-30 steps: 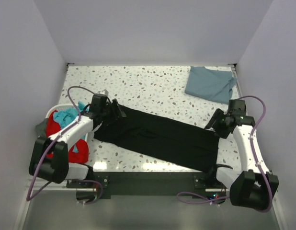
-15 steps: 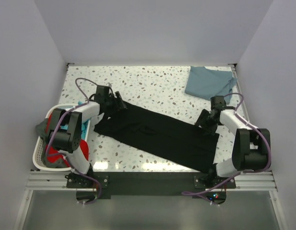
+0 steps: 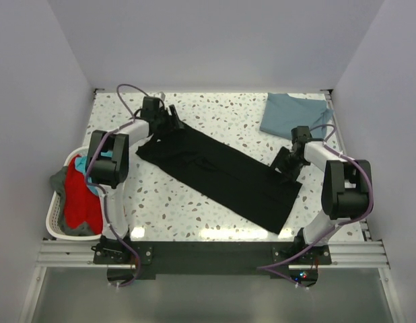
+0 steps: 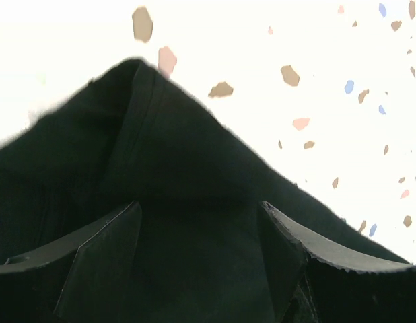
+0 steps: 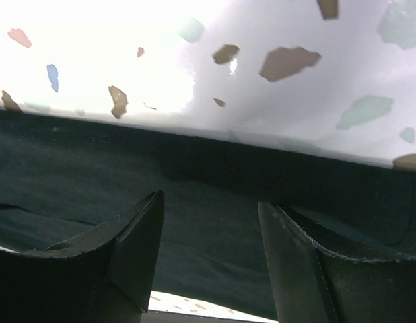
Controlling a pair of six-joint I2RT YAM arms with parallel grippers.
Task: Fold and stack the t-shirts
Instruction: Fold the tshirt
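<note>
The black t-shirt (image 3: 221, 176) lies as a long folded strip running diagonally from back left to front right on the speckled table (image 3: 215, 116). My left gripper (image 3: 169, 124) is down on its back-left end. The left wrist view shows that gripper (image 4: 200, 208) open, with black cloth (image 4: 161, 134) under and between the fingers. My right gripper (image 3: 284, 164) sits on the strip's right edge, open (image 5: 209, 202) over dark cloth (image 5: 194, 161) whose hem runs across just ahead of the tips. The slate-blue t-shirt (image 3: 295, 116) lies folded at the back right corner.
A white laundry basket (image 3: 55, 219) holding red and teal clothes hangs off the table's left edge. Walls close in the table on the left, back and right. Both arm bases stand on the black rail at the near edge.
The left gripper has moved toward the back of the table, the right one a little to the left, and the black t-shirt has gone with them, swinging to a steeper diagonal and looking narrower. The jaws have stayed equally wide.
</note>
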